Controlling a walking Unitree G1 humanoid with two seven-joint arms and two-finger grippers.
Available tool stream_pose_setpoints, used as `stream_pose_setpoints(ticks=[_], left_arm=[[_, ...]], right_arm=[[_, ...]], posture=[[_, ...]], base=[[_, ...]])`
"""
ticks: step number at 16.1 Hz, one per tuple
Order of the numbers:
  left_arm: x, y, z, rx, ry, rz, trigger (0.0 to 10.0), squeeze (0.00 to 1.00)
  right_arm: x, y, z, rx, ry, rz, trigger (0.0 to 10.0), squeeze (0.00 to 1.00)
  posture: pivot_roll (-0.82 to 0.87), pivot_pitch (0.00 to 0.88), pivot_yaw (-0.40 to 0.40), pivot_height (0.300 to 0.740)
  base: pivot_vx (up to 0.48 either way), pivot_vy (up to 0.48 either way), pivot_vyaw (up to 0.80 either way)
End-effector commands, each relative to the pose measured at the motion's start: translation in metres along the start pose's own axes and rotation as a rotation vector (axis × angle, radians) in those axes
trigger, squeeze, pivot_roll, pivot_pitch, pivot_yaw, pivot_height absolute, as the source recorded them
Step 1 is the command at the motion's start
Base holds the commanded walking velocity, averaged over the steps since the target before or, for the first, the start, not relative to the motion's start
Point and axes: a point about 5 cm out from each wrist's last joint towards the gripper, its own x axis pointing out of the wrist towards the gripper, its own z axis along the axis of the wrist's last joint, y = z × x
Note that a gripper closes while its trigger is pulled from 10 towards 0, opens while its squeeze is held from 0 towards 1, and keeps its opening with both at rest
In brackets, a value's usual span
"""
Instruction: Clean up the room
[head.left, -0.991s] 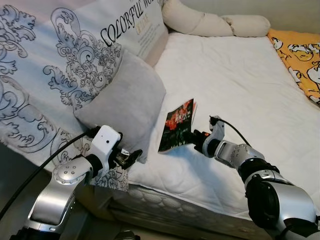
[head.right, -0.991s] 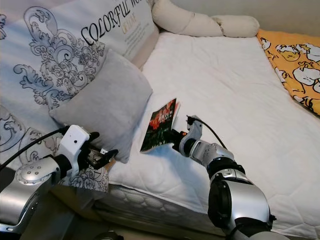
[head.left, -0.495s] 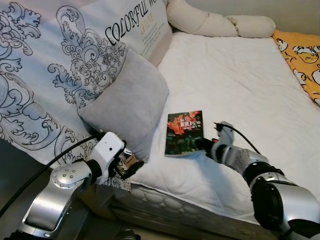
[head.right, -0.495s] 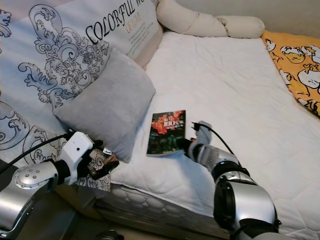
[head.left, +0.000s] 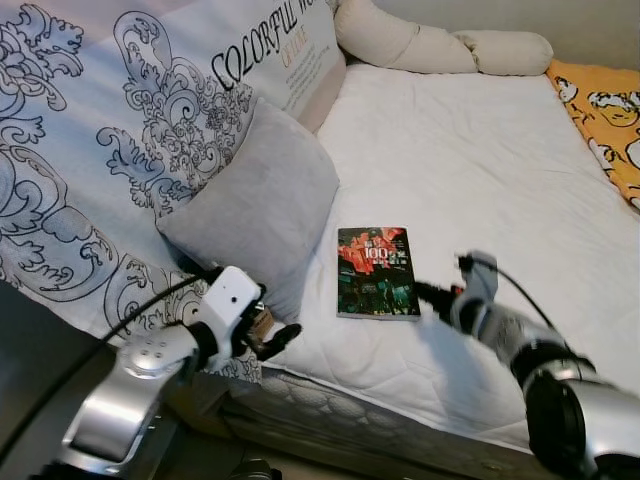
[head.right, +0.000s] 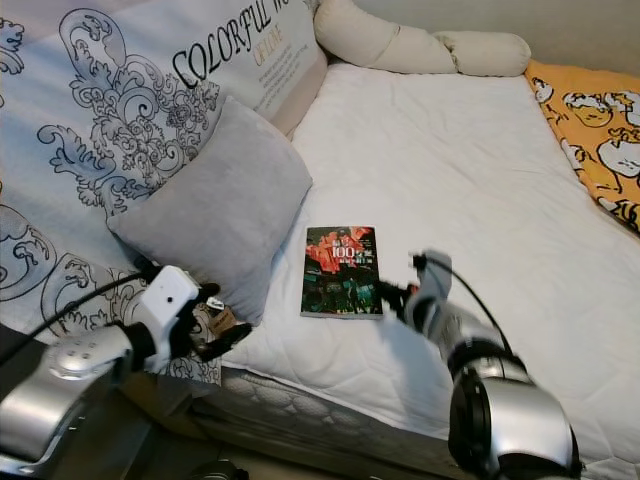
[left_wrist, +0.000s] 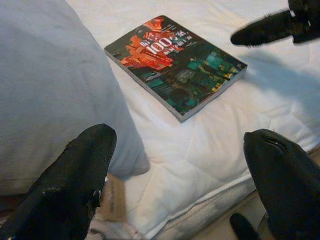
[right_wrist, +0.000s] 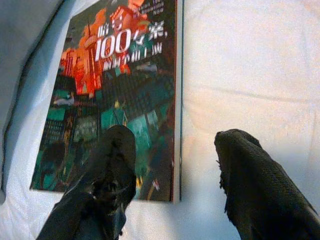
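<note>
the thin paperback book with a dark red-and-green cover (head.left: 377, 272) lies flat on the white quilted mattress (head.left: 480, 160), just beside the grey square pillow (head.left: 255, 205). the right gripper (head.left: 432, 295), fingers spread and holding nothing, sits at the book's edge away from the pillow. the left gripper (head.left: 272, 338), also spread and empty, hangs off the mattress edge below the pillow, so a low grab may slide the flat book or snag the soft cover.
</note>
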Motion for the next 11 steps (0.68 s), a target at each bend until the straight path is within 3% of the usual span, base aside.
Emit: stream_pose_setpoints(ticks=[1,2,3,4,6,7,8,9,11], left_arm=[[0.000,0.005,0.000,-0.028,-0.021,0.056,10.0,0.10],[0.001,0.006,0.001,-0.034,-0.032,0.076,10.0,0.10],[0.003,0.015,0.005,-0.080,-0.089,0.193,10.0,0.10],[0.003,0.017,0.006,-0.090,-0.106,0.227,10.0,0.10],[0.003,0.020,0.007,-0.118,-0.135,0.295,10.0,0.10],[0.004,0.023,0.005,-0.165,-0.142,0.364,10.0,0.11],[0.002,0.026,0.004,-0.193,-0.150,0.429,10.0,0.11],[0.001,0.028,0.004,-0.202,-0.162,0.464,10.0,0.12],[-0.002,0.029,0.004,-0.198,-0.168,0.482,10.0,0.11]], right_arm=[[-0.003,-0.001,0.013,-0.009,-0.092,0.022,10.0,1.00],[-0.004,-0.003,0.012,-0.012,-0.104,0.016,10.0,1.00],[-0.008,-0.009,0.014,0.011,-0.206,-0.016,10.0,1.00],[-0.009,-0.011,0.014,0.013,-0.234,-0.038,10.0,1.00],[-0.013,-0.010,0.010,-0.071,-0.286,-0.088,10.0,1.00],[-0.017,-0.003,0.006,-0.207,-0.347,-0.134,10.0,1.00],[-0.022,0.012,0.004,-0.260,-0.420,-0.121,10.0,1.00],[-0.029,0.026,0.005,-0.275,-0.491,-0.093,10.0,1.00],[-0.033,0.034,0.004,-0.265,-0.532,-0.090,10.0,1.00]], posture=[[0.05,0.000,-0.004,0.740],[0.04,0.000,-0.005,0.740],[0.03,0.000,-0.003,0.740],[0.02,0.000,-0.003,0.740],[0.00,0.000,0.003,0.740],[-0.02,0.000,0.006,0.740],[-0.03,0.000,0.017,0.740],[-0.03,0.000,0.009,0.740],[-0.01,0.000,-0.011,0.740]], base=[[0.000,0.000,0.00],[0.000,0.000,0.00],[0.000,0.000,0.00],[0.000,0.000,0.00],[0.000,0.000,0.00],[0.000,0.000,0.00],[0.000,-0.412,0.00],[0.000,-0.412,0.00],[0.000,-0.412,0.00]])
